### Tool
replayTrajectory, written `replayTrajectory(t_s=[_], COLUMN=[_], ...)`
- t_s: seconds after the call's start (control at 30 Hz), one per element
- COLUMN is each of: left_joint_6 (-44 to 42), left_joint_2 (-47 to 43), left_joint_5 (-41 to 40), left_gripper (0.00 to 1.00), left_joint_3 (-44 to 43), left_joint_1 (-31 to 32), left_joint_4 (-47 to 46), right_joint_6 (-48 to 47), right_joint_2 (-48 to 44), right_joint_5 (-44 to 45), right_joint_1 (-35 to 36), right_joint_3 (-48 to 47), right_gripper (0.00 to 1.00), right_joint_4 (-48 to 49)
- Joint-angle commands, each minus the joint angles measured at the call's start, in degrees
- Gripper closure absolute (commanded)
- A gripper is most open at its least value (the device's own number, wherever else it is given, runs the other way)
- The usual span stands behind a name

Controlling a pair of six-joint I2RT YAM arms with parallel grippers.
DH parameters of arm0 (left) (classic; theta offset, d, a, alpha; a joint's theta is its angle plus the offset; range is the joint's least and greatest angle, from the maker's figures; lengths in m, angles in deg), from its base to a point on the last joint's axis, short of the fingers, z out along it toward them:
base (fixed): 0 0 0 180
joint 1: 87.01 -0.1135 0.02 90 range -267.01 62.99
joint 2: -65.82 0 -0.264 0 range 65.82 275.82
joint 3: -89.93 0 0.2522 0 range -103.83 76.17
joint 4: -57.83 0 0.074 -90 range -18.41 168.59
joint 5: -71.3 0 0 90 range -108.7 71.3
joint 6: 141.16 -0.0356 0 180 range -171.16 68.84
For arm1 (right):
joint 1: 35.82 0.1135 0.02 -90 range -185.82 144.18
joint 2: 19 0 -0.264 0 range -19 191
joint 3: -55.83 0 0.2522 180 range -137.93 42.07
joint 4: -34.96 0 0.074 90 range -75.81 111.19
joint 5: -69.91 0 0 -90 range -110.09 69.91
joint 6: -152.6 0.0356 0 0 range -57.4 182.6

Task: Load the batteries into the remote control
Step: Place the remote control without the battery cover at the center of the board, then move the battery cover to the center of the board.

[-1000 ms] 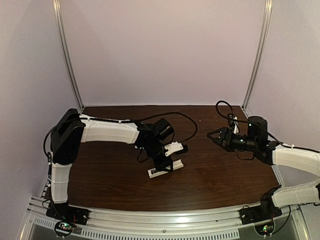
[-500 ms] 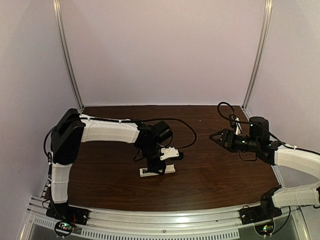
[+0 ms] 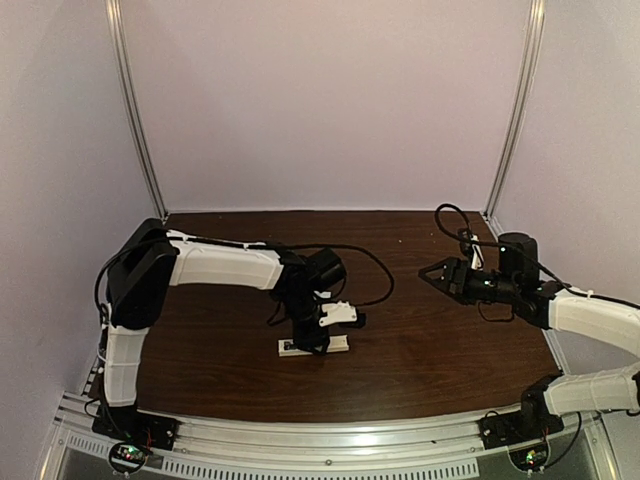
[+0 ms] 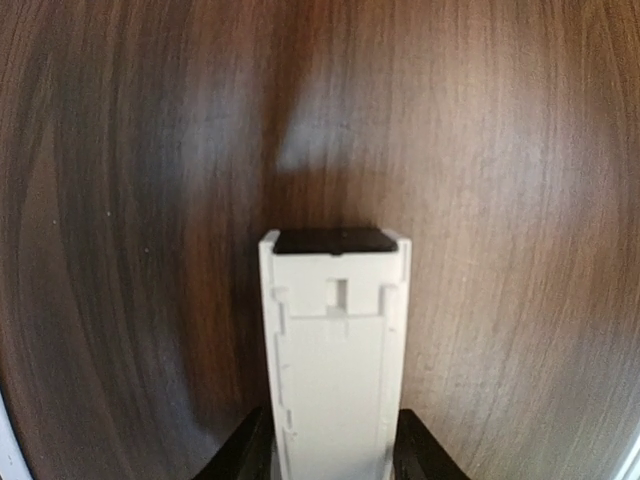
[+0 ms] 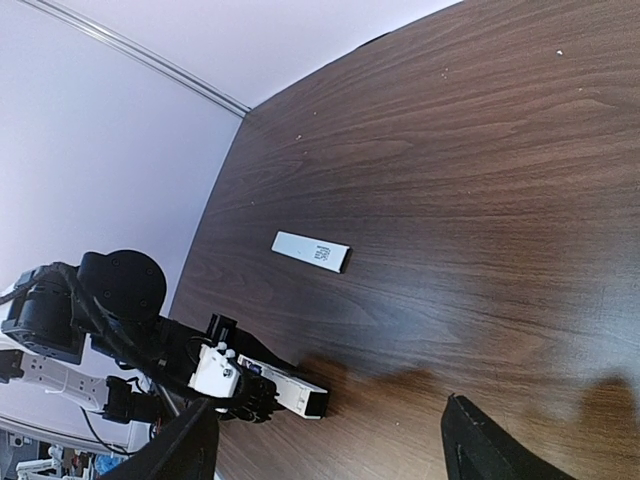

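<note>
The remote control (image 3: 314, 346) is a white bar lying flat and low on the dark wooden table (image 3: 430, 350). My left gripper (image 3: 312, 338) is shut on its sides. In the left wrist view the remote (image 4: 335, 340) runs away from me between my fingers (image 4: 236, 458), recessed side up, dark end far. My right gripper (image 3: 426, 272) is open and empty, raised off to the right. From the right wrist view (image 5: 328, 405) the remote (image 5: 296, 387) shows a small bluish-purple patch (image 5: 252, 367) beside the left fingers; I cannot tell whether it is a battery. No other battery shows.
A thin flat white strip (image 5: 311, 251) with a printed label lies on the table beyond the remote in the right wrist view. Black cables (image 3: 372, 262) trail from both arms. Pale walls and metal corner posts (image 3: 135, 110) close the back and sides.
My left gripper carried the remote left and toward the near edge, bringing it from tilted to flat. My right gripper drew back slightly to the right and stayed open.
</note>
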Motion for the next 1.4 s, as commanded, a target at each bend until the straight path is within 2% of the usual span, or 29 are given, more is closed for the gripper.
replayTrajectory(t_s=[0.0, 0.23, 0.4, 0.7, 0.87, 1.1, 1.37], left_joint_6=[-1.64, -4.78, -7.59, -15.90, -18.84, -21.50, -22.30], left_joint_2=[2.17, -1.39, -4.05, -1.81, 1.40, 8.76, 13.62], left_joint_5=[-1.27, 2.50, 6.76, 3.57, 6.60, 8.42, 7.05], left_gripper=[0.53, 0.27, 0.20, 0.21, 0.22, 0.26, 0.30], left_joint_3=[-0.82, -3.74, -8.29, -10.01, -12.87, -19.53, -23.19], left_joint_1=[0.32, -0.67, -5.66, -11.82, -14.69, -15.03, -16.06], left_joint_4=[1.10, 1.35, 1.24, -1.95, -2.89, -1.30, -0.54], right_joint_6=[-0.97, -1.06, -1.06, -0.65, 0.26, 0.52, 0.79], right_joint_2=[0.62, 0.64, 0.62, 1.00, 1.56, 2.85, 3.74], right_joint_5=[-0.47, -1.07, -1.37, -2.39, -3.36, -3.94, -4.19], right_joint_1=[-0.63, -0.98, -1.30, -1.95, -2.01, -2.09, -2.21], right_joint_3=[-1.87, -1.96, -1.76, -1.29, -0.77, -0.75, -0.48], right_gripper=[0.22, 0.22, 0.22, 0.22, 0.22, 0.22, 0.23], right_joint_4=[0.21, 0.53, 0.79, 1.87, 3.56, 4.47, 5.07])
